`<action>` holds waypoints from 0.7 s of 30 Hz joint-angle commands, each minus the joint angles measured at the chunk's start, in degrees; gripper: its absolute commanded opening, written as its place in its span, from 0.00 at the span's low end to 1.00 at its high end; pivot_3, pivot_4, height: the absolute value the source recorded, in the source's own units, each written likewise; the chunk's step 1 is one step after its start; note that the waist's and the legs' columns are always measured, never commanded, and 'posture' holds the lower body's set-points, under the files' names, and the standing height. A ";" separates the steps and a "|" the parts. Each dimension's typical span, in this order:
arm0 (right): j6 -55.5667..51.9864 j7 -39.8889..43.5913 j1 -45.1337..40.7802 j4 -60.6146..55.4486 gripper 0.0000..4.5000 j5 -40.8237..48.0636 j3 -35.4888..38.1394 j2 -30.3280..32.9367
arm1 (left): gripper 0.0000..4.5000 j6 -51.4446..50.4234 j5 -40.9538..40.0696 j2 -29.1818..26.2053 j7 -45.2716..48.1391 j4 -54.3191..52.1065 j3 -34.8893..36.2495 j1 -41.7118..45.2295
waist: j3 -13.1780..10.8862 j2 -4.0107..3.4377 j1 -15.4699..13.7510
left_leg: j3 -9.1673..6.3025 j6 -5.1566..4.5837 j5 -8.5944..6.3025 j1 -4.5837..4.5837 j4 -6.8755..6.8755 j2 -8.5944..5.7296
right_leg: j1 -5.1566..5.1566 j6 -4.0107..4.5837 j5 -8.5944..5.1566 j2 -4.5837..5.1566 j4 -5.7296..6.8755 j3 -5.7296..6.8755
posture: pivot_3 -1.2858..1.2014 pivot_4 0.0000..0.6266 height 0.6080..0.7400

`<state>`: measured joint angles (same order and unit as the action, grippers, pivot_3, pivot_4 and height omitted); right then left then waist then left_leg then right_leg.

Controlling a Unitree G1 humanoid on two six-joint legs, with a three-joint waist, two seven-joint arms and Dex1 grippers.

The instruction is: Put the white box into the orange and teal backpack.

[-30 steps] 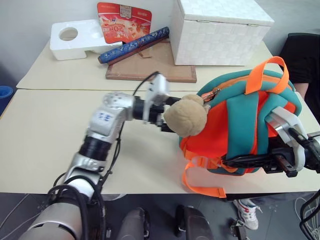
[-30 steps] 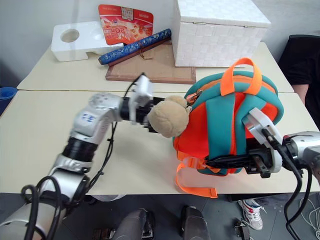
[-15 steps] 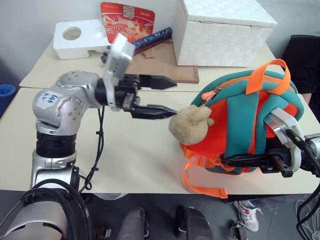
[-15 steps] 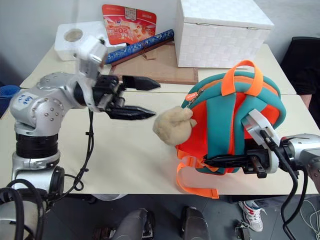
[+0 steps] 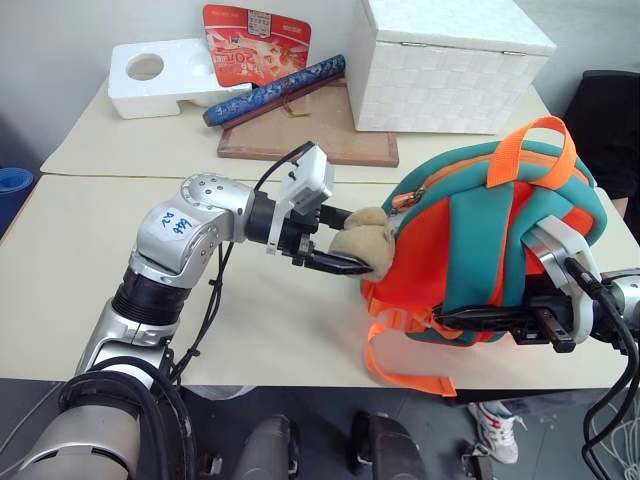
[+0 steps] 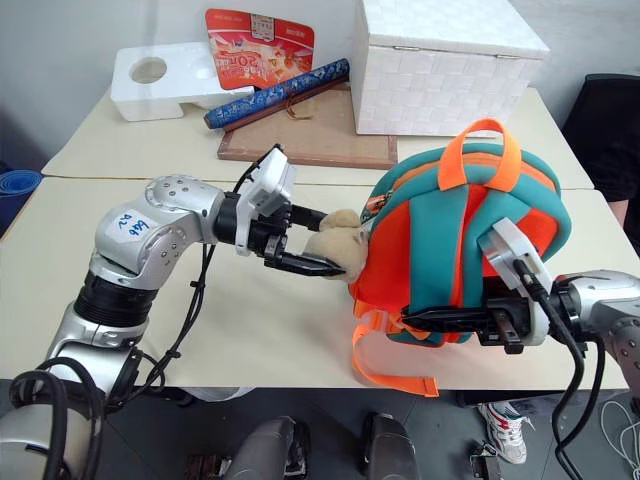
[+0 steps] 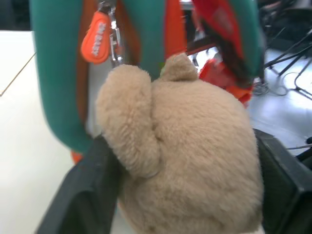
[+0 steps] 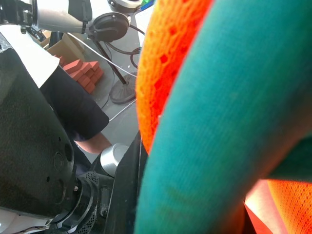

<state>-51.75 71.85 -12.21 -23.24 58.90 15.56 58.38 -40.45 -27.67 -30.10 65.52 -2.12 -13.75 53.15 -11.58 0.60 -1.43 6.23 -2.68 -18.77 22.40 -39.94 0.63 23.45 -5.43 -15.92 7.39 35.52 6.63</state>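
Note:
The orange and teal backpack (image 5: pixel 490 240) stands upright on the right of the table, straps facing me. Its tan plush toy (image 6: pixel 335 235) hangs at its left side, below the orange zip pull (image 7: pixel 96 38). My left gripper (image 5: pixel 355 243) points right, one black finger above the toy and one below, both pressing into the plush (image 7: pixel 195 161). At the pack's lower right, my right gripper (image 5: pixel 450 320) lies level and is shut on a teal strap (image 8: pixel 219 122). The white box is in view.
At the back of the table (image 5: pixel 80 260) stand a big white woven box (image 5: pixel 450 70), a styrofoam block (image 5: pixel 160 78), a red packet (image 5: pixel 255 40), a blue roll (image 5: pixel 275 88) and a brown board (image 5: pixel 310 135). A person in dark clothes (image 5: pixel 605 110) is at the far right.
Half a second ago my left gripper hung open, drawn back to the left of the plush toy; it has since moved right and is closing around it. The right gripper kept its hold.

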 commanded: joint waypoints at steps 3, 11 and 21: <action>0.06 -0.30 1.52 -1.66 0.00 2.44 3.48 0.31 | 0.36 5.52 3.40 -1.75 1.97 4.88 1.49 2.45 | 0.00 0.00 0.00 | 0.00 0.00 0.00 0.00 0.00 0.00 | 0.00 0.00 0.00 0.00 0.00 0.00 | 0.52 0.24 1.00; 0.70 -1.09 6.57 -2.28 0.00 2.98 7.03 -0.22 | 0.29 17.19 8.84 -7.53 8.19 22.19 4.51 14.19 | 0.00 0.00 0.10 | 0.05 -0.03 -0.02 0.03 0.07 0.00 | 0.07 0.00 0.00 -0.02 0.01 0.02 | 0.52 0.24 1.00; 2.51 -2.44 10.52 -1.21 0.00 1.89 8.49 -0.74 | 0.29 36.54 22.27 -10.02 10.53 28.37 -2.28 7.11 | 0.00 0.01 0.04 | 0.18 -0.05 -0.02 -0.04 0.11 0.01 | 0.10 0.00 0.00 -0.04 0.00 0.00 | 0.52 0.24 1.00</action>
<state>-49.97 69.24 -1.86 -24.43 60.55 21.22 57.40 -6.76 -8.91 -38.66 77.28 24.76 -16.41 59.88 -11.58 0.61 -1.38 6.40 -2.74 -18.80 22.38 -39.84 0.64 23.55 -5.43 -15.92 7.37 35.52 6.62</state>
